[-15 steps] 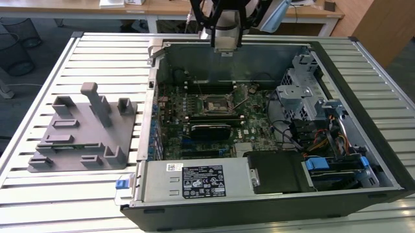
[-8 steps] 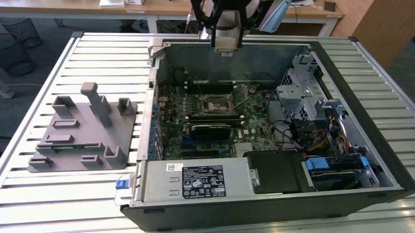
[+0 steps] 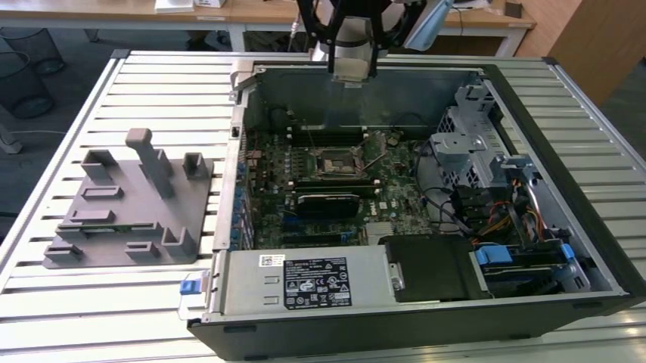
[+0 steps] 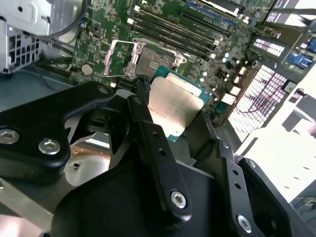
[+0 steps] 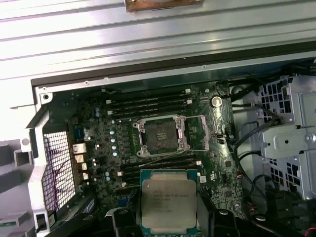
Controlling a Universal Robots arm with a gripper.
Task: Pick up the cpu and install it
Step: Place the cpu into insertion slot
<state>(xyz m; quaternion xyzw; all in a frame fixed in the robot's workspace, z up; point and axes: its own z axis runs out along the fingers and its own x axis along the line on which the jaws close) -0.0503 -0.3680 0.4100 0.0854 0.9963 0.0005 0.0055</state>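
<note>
Since the open socket [image 5: 159, 137] sits down below my gripper [image 4: 174, 111], it's clamped on the cpu [image 5: 168, 203] by its edges, lid up to match.

Silvery metal cpu [image 5: 168, 203], ribbed metal table [image 3: 151, 83]

**Cut off, covered or too small: cpu, hand, arm, socket, case**

In the first wrist view the cpu [image 5: 168, 205] runs off the picture's edge, so one rim is lost. The hand [image 5: 168, 224] clamping it shows as dark fingers [image 5: 121, 222] cut by the same edge. In the second wrist view the black fingers cover one side and a corner of the cpu's metal top. In the exterior view the arm [image 3: 349, 23] is cut off by the top edge, and the cpu is a small pale sliver, its face untellable. The socket [image 5: 160, 136] has contacts too small to make out. The computer case [image 3: 565, 302] runs past the edges of both wrist views.
</note>
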